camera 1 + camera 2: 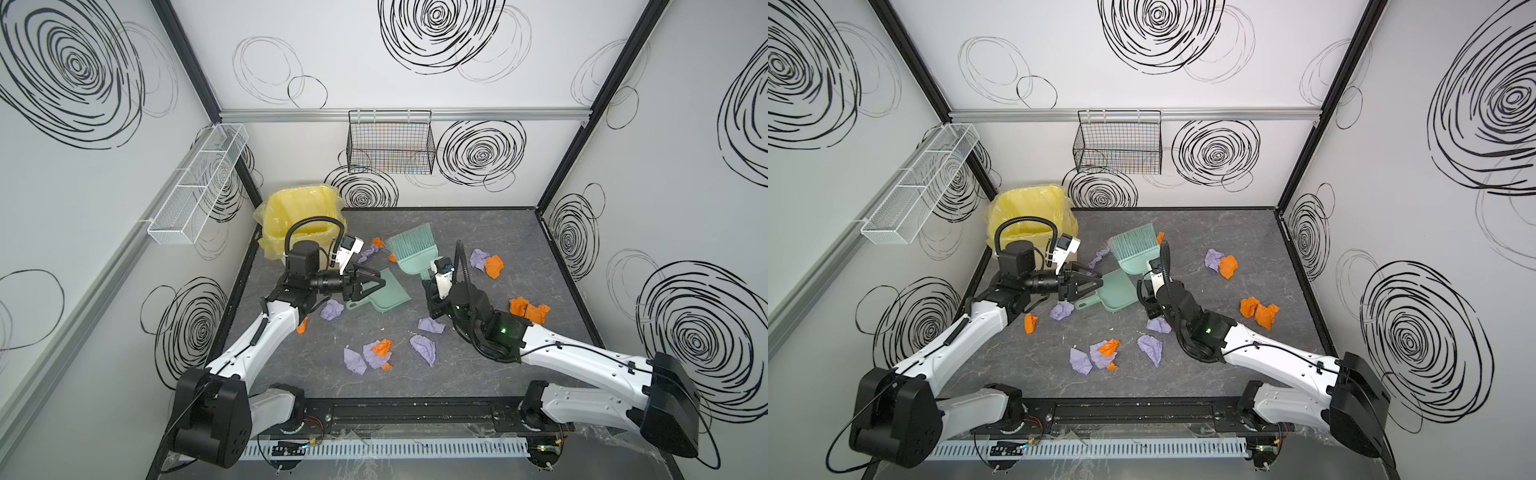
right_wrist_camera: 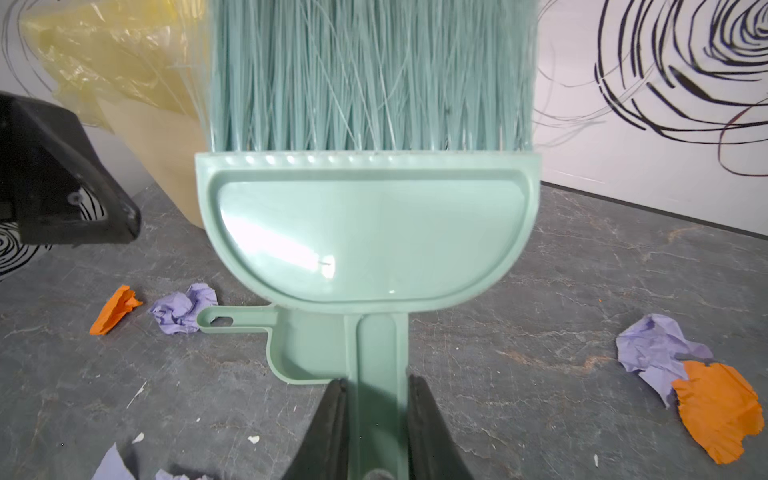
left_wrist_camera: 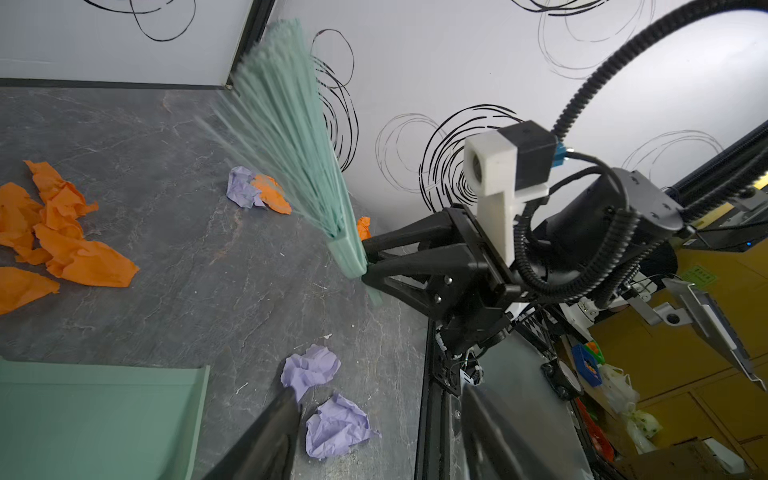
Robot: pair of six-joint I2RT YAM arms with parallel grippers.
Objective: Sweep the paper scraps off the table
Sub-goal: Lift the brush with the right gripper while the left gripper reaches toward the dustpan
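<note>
Several orange and lavender paper scraps lie over the dark grey table (image 1: 478, 382): a pair at the back right (image 1: 488, 264), two orange ones (image 1: 530, 311) by the right arm, a cluster near the front (image 1: 376, 353), one purple wad (image 1: 332, 309) by the dustpan handle. My right gripper (image 2: 376, 384) is shut on the handle of the mint-green brush (image 2: 365, 232), whose bristles point toward the back wall. My left gripper (image 3: 380, 392) is open above the left edge of the mint-green dustpan (image 1: 386, 293). Nothing is between its fingers; two purple scraps (image 3: 336, 424) show through the gap.
A bin with a yellow liner (image 1: 301, 216) stands in the back left corner, just behind the left arm. A black wire basket (image 1: 390, 143) hangs on the back wall and a white one (image 1: 199, 183) on the left wall. A black rim (image 1: 565, 270) borders the table.
</note>
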